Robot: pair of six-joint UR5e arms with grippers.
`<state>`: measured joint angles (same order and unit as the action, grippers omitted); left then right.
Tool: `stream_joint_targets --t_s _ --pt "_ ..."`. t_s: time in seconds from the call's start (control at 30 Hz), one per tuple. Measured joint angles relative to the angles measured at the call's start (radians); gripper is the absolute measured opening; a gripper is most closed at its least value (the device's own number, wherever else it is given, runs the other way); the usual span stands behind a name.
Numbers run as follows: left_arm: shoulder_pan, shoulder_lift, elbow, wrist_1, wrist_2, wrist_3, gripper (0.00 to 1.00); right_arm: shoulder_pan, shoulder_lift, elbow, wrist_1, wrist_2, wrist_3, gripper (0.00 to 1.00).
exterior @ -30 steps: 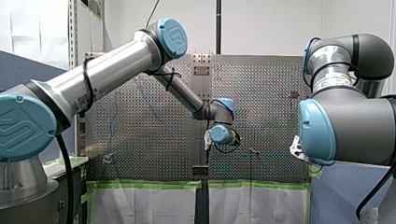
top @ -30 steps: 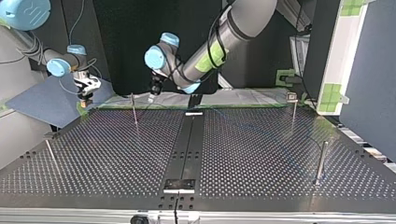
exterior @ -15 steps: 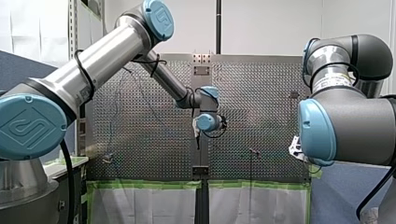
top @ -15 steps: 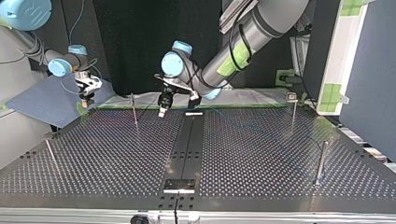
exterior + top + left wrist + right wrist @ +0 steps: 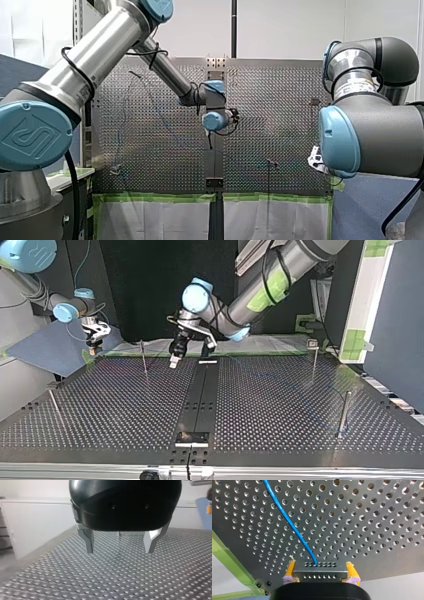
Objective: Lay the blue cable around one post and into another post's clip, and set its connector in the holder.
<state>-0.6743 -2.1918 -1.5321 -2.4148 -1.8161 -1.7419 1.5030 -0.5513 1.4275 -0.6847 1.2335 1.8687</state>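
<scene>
In the right wrist view my right gripper [image 5: 320, 576] is shut on a grey connector block [image 5: 320, 569], one yellow pad on each side. The blue cable [image 5: 287, 520] leaves the block and runs away over the perforated table [image 5: 374, 530]. My right gripper [image 5: 95, 343] hangs at the table's far left corner in the top view. My left gripper [image 5: 119, 545] is open, and only the table shows between its metal fingers [image 5: 87, 540]. It hovers well above the table by the central black strip [image 5: 200, 395], right of a thin post [image 5: 144, 359].
Other posts stand at the top view's right [image 5: 314, 359], nearer right [image 5: 343, 414] and near left [image 5: 55, 407]. A small black holder plate [image 5: 192, 438] sits on the strip at the near edge. Green tape [image 5: 229, 562] lines the table edge near my right gripper.
My left arm has raised its gripper to well above the surface by the central strip. My right arm has held still.
</scene>
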Motion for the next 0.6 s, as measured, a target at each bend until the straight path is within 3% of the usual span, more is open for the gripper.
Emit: stream_joint_targets --t_s 0.6 --pt "0.015 0.19 -0.19 0.173 -0.019 0.004 1.0 0.003 0.0 0.0 -0.002 -0.004 0.0 0.0"
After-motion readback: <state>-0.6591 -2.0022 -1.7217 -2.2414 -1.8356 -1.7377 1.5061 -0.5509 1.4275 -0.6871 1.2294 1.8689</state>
